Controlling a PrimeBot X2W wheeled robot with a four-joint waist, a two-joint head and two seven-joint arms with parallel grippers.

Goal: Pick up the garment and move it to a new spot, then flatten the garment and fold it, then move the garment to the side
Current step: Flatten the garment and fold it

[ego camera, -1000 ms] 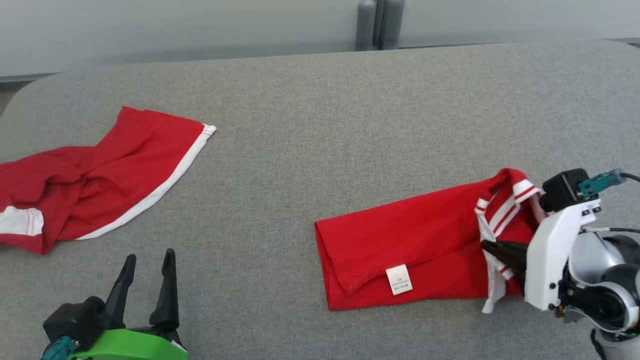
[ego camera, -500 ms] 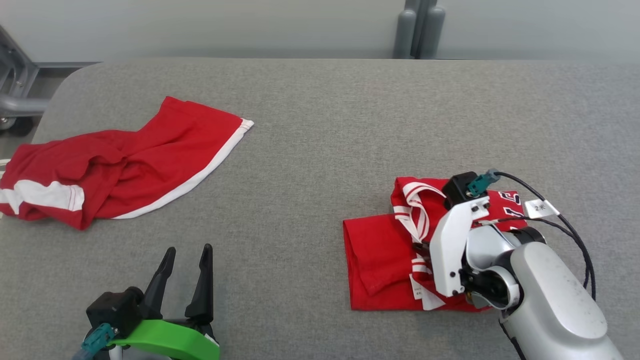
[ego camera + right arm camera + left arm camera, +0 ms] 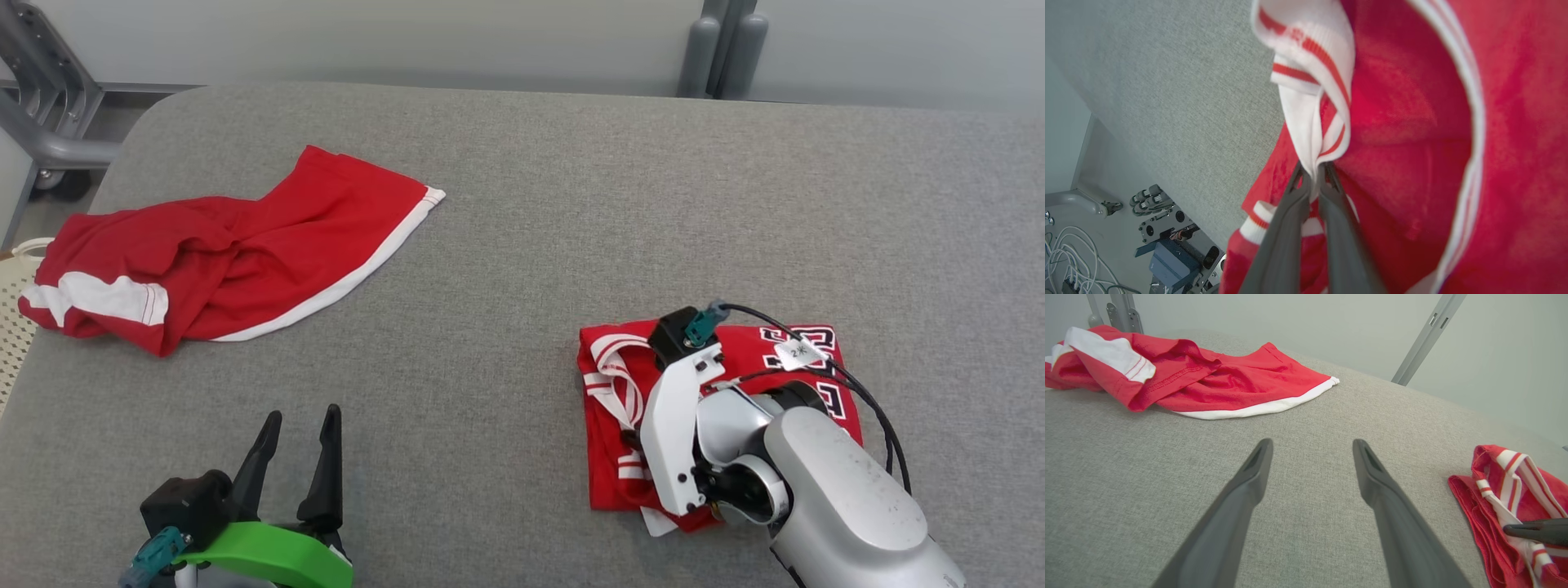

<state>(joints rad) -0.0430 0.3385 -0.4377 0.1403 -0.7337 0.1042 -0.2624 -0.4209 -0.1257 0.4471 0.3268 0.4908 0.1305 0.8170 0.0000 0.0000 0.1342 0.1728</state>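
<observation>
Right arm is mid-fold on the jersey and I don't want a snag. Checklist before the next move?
1. Grip: right gripper shut on the striped trim of the jersey: ok.
2. Trim lying flat: not ok, it is bunched and lifted at the fingers.
3. Folded edges aligned: cannot tell, the right arm covers them.
4. Other arm: left gripper open, apart from the jersey: ok.
5. Clearance: red shorts apart from the jersey: ok.

White cable tag (image 3: pixel 798 353) reads approx "2米"; garment (image 3: pixel 608 478) lettering partly hidden, illegible
</observation>
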